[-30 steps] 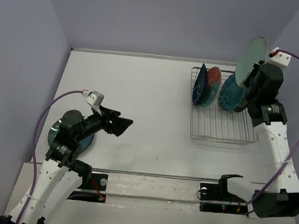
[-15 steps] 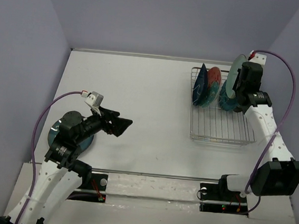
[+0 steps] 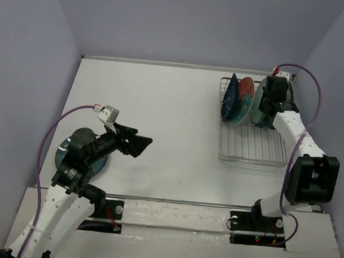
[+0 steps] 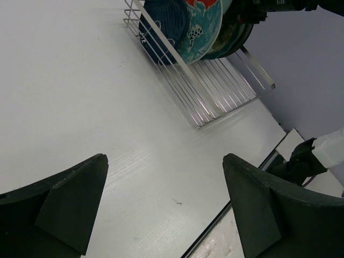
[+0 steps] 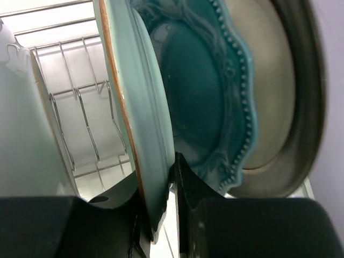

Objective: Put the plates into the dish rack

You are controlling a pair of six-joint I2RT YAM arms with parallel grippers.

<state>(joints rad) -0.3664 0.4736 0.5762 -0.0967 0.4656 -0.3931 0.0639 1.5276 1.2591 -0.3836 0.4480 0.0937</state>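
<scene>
Six plates in all, one dish rack, two arms. Five plates stand on edge in the dish rack point(image 3: 255, 146), and the sixth lies flat on the worktop point(image 3: 173, 117).

The right claw point(image 5: 161, 201) is clamped on the upper rim of the mint-green plate point(image 5: 145, 123), with one finger on each face. This plate is glazed smooth and pale, and a thin brown line runs along its edge. Whether its bottom edge rests on the wires cannot be told.

Just beyond the right claw, on its right side, stands the teal scalloped plate point(image 5: 199, 107), glossy, with a wavy rim of small raised beads. Behind it is the cream plate point(image 5: 269, 97) with a broad dark-brown rim. On the right claw's other side stand the red plate point(image 3: 246, 87) with teal floral glaze and, at the far end of the row, the navy teardrop plate point(image 3: 228, 103).

The left claw point(image 4: 164, 157) hangs spread wide and holds nothing, well apart from the dish rack. Behind it, under its own arm, lies the blue-teal round plate point(image 3: 61, 152).

The dish rack is thin silver wire, rectangular, with rows of upright prongs. Its near half is bare. The worktop is matte white and faintly ribbed. Plain lavender walls point(image 3: 188, 21) close it in on three sides.
</scene>
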